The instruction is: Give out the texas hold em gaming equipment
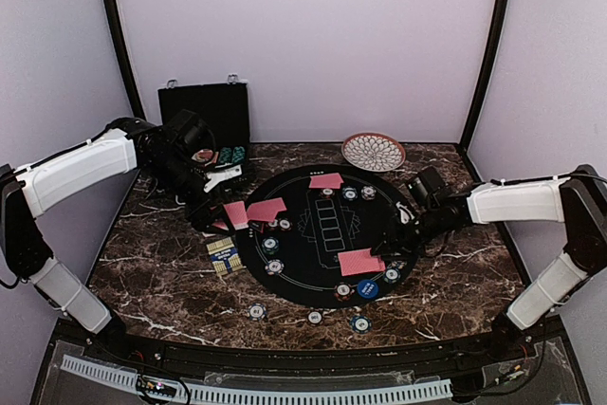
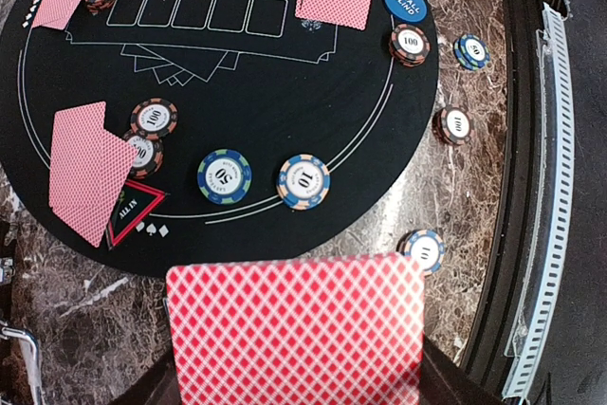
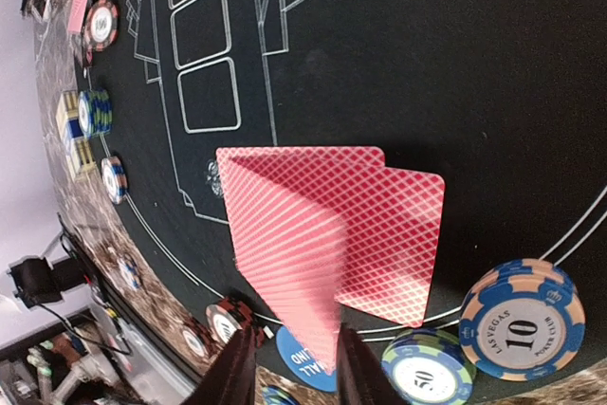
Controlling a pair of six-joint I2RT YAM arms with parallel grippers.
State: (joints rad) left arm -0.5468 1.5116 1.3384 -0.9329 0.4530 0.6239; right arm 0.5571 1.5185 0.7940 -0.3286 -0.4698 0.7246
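Right gripper (image 3: pixel 294 372), jaws narrowly parted, straddles near corner of tilted red-backed card (image 3: pixel 285 234), which runs straight ahead of fingers (image 3: pixel 235 377) and leans on flat card (image 3: pixel 398 244) at right seat of black mat (image 3: pixel 427 64). Left gripper (image 1: pixel 224 219), clamped on third card (image 2: pixel 294 329), hovers at mat's left rim.

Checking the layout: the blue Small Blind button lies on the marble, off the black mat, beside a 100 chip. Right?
No. The blue Small Blind button lies on the black mat, inside its edge, beside a 100 chip; the left wrist view shows it.
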